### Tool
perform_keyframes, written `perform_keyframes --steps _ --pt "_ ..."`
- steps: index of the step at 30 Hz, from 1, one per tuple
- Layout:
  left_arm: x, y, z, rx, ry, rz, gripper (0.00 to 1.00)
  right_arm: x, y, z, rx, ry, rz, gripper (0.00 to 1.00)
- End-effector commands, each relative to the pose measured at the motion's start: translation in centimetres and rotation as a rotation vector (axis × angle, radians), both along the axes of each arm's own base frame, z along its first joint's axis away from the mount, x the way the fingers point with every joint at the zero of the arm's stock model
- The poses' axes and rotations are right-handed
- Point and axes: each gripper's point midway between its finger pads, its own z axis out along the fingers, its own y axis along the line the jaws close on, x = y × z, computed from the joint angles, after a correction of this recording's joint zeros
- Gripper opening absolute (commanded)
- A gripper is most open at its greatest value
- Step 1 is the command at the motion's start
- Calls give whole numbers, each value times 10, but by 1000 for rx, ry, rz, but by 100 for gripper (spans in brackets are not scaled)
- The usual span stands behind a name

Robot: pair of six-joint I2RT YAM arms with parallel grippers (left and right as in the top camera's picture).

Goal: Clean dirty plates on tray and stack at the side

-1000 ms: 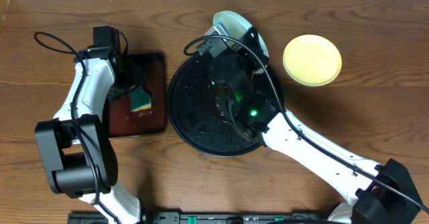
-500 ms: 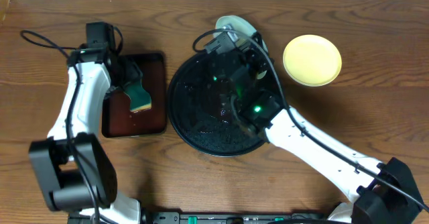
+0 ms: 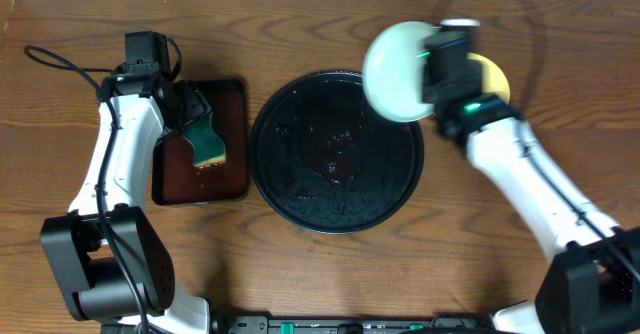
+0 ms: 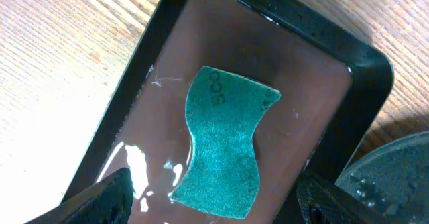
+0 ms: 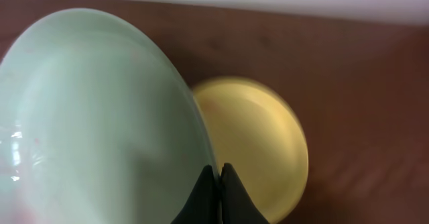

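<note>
One mint plate (image 3: 398,70) swung off tray (image 3: 300,179), grasped by right tool (image 5: 216,177) — left tool (image 4: 218,194) open.

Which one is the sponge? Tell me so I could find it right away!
Start at the big round black tray in the middle of the table. Right beside it, on the left in the overhead view, sits a smaller rectangular reddish-brown tray, and the sponge lies in it. Only it is green on top, yellow underneath and pinched at the waist.
</note>
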Motion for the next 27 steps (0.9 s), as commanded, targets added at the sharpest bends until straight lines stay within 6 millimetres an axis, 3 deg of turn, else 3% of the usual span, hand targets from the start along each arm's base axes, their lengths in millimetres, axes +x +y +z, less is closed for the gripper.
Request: perform_keyframes --steps 1,5,12,19,24,25,26,27 --pt "5 4 7 18 -17 -2 79 -2 -38 -5 419 -22 -297 1" --pt "5 4 7 18 -17 -2 79 -13 -88 -17 502 -22 -511 1" --pt "5 4 7 18 -17 -2 79 -24 -134 -28 523 -95 -735 2" --pt "5 4 7 18 -17 -2 79 -14 -137 -63 516 -72 -748 1" --pt "5 4 7 18 -17 -2 79 6 -117 -100 551 14 -626 2" --pt "5 4 7 18 -17 -2 79 12 -111 -107 556 27 -579 5" --pt "5 4 7 18 -17 -2 79 20 -104 -117 549 46 -519 17" --pt "5 4 7 18 -17 -2 79 20 -104 -121 541 54 -512 19"
